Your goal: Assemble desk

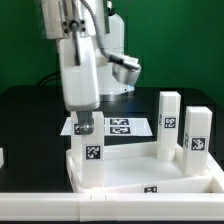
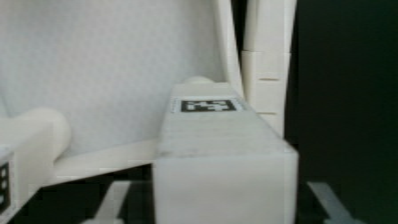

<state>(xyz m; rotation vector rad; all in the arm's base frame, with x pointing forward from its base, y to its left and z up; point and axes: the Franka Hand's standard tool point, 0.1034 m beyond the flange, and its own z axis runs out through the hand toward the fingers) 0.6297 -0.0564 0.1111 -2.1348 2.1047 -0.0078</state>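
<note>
Directly beneath the tool [image 1: 84, 127], a white tagged leg [image 1: 91, 160] stands upright on a corner of the panel [image 1: 150, 175], apparently gripped at its top, probably for seating in its socket, while two more legs [image 1: 168, 125] wait standing beyond.

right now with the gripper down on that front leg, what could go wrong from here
1. The gripper sits on the front leg, and the exterior view shows the leg's foot meeting the desk panel, but a misaligned leg could jam or tip.
2. Two upright legs stand close together on the exterior view's right; a wide swing that way might knock them over.
3. The wrist view shows mostly the leg, giving little view of its alignment.
</note>
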